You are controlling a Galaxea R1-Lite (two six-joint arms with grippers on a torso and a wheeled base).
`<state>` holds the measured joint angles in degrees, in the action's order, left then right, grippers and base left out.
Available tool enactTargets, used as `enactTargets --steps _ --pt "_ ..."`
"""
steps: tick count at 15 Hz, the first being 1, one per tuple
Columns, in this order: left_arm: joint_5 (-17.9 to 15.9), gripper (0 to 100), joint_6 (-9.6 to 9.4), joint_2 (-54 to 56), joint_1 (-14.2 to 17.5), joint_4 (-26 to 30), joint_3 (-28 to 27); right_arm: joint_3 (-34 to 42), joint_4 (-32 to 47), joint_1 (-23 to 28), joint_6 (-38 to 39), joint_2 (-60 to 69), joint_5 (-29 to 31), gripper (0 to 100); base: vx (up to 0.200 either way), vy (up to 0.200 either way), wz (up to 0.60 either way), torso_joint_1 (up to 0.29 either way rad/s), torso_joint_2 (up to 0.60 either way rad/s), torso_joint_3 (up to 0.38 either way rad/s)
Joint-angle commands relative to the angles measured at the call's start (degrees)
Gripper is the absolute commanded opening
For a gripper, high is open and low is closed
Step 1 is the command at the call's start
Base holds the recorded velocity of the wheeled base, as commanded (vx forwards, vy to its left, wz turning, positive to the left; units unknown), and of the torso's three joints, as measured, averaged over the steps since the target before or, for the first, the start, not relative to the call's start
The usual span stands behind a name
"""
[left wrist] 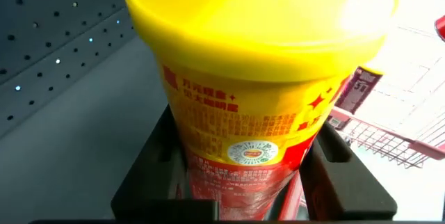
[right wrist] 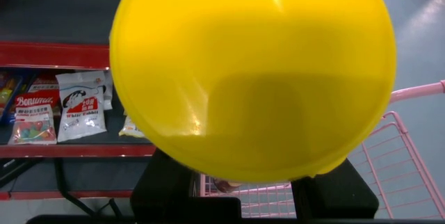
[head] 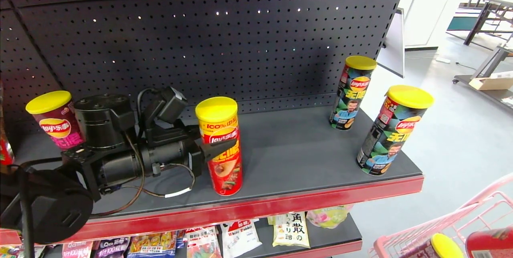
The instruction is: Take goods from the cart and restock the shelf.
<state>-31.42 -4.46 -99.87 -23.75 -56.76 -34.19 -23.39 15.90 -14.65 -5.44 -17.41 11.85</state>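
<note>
Head view, left gripper [head: 224, 145]: closes on a tall red cardboard crisp tube with a yellow plastic lid [head: 225, 172], jaws narrowed to the tube's width, one black fingertip lying across the front of the label. Left wrist view: black fingers [left wrist: 156, 172] pressed to both sides of the red tube [left wrist: 243, 133], some way below the lid.

Red tube upright on a dark grey metal shelf board with a red front lip [head: 304, 150], near that lip and left of the middle.

At the far left of the board, partly hidden behind the left arm: a magenta crisp tube with a yellow lid [head: 56, 119], close to the black perforated back panel [head: 240, 41]. Toward the right end: two green-and-black crisp tubes with yellow lids, one [head: 352, 93] by the back panel, the other [head: 390, 132] at the front lip, both well apart from the red tube.

Below: flat snack bags [head: 240, 240] on a lower shelf. At the lower right: a pink wire cart [head: 473, 214] holding a yellow-lidded tube [head: 443, 246], and beside it a red cylinder [head: 491, 242] cut by the frame edge.

Right wrist view, right gripper [right wrist: 240, 203]: jaws partly open, holding a tube with its round yellow plastic lid [right wrist: 254, 71] close to the lens. Past the lid: the pink wire cart [right wrist: 410, 147] and the snack bags [right wrist: 80, 106].
</note>
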Motion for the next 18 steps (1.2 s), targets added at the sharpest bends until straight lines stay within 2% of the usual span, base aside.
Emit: enactTargets --steps 1,8,12,18 --pt "0.0 0 0.42 0.4 -0.3 0.1 0.9 0.0 0.0 0.0 0.0 0.0 0.0 0 0.000 0.000 0.00 0.000 0.00 0.000" --pt "0.0 0 0.68 0.5 -0.9 0.1 1.9 0.0 0.0 0.0 0.0 0.0 0.0 0 0.000 0.000 0.00 0.000 0.00 0.000" --pt "0.0 0 2.62 1.2 -1.2 0.1 2.2 0.0 0.0 0.0 0.0 0.0 0.0 0 0.000 0.000 0.00 0.000 0.00 0.000" --pt "0.0 0 2.62 1.2 -1.3 -0.1 3.3 -0.1 0.0 0.0 0.0 -0.1 0.0 0 0.000 0.000 0.00 0.000 0.00 0.000"
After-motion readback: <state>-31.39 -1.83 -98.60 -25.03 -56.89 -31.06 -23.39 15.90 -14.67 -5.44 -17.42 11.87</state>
